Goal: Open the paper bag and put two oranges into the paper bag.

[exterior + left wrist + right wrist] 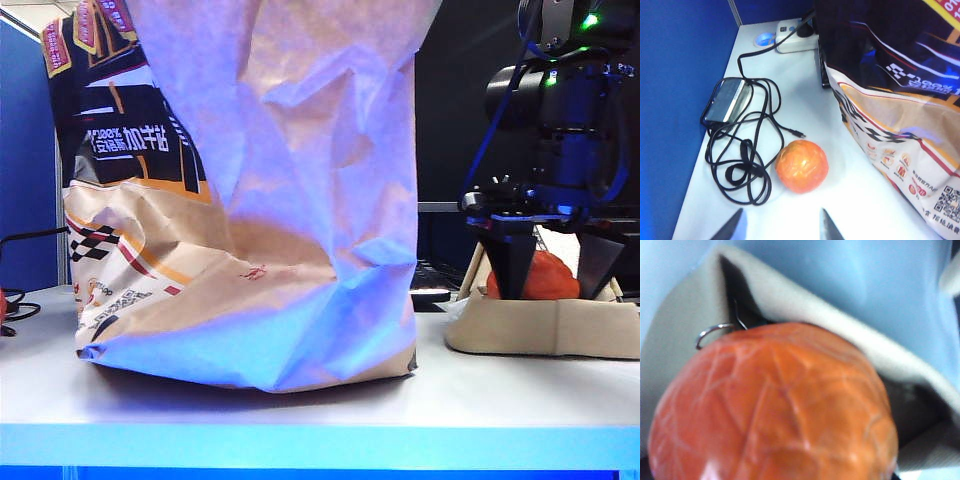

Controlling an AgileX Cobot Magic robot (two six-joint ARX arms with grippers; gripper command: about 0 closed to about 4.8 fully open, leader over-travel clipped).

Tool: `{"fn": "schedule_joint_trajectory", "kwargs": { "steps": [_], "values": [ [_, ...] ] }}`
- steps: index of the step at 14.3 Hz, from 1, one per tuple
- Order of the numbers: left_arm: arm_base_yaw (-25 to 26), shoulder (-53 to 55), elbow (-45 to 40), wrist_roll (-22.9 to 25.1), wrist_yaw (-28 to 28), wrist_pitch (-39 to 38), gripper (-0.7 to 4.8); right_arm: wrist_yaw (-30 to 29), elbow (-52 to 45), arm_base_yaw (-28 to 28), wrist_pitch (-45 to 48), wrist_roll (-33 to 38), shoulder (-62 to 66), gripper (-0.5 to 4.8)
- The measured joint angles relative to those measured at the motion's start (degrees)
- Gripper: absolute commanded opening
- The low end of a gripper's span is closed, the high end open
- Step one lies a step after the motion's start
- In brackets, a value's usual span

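The tall crinkled tan paper bag (290, 200) stands on the white table and fills the exterior view's centre-left; its printed side (900, 100) shows in the left wrist view. One orange (802, 166) lies on the table beside the bag, just ahead of my left gripper (781, 220), which is open with nothing between its fingers. That gripper is hidden in the exterior view. A second orange (545, 278) (775, 405) sits in the beige fabric tray (520, 330). My right gripper (555, 285) points down over it, open, one finger on each side.
A coiled black cable and power adapter (727, 100) lie near the loose orange, with a white power strip (790, 37) beyond. A blue partition (670, 100) runs along that side of the table. The tray's folded wall (800, 295) rises close around the second orange.
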Motion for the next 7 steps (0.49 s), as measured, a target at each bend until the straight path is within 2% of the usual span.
{"fn": "schedule_joint_trajectory", "kwargs": {
  "steps": [1,2,3,7],
  "values": [
    [0.0,0.0,0.0,0.0,0.0,-0.4,1.93,0.0,0.0,0.0,1.3,0.0,0.0,4.24],
    [0.0,0.0,0.0,0.0,0.0,-0.4,1.92,-0.2,0.0,0.0,1.7,0.0,0.0,0.38],
    [0.0,0.0,0.0,0.0,0.0,-0.4,1.92,-0.2,-0.1,0.0,2.5,0.7,0.0,-0.06],
    [0.0,0.0,0.0,0.0,0.0,-0.4,1.92,-0.2,0.0,0.0,2.7,0.7,-0.1,-0.06]
  ]
}}
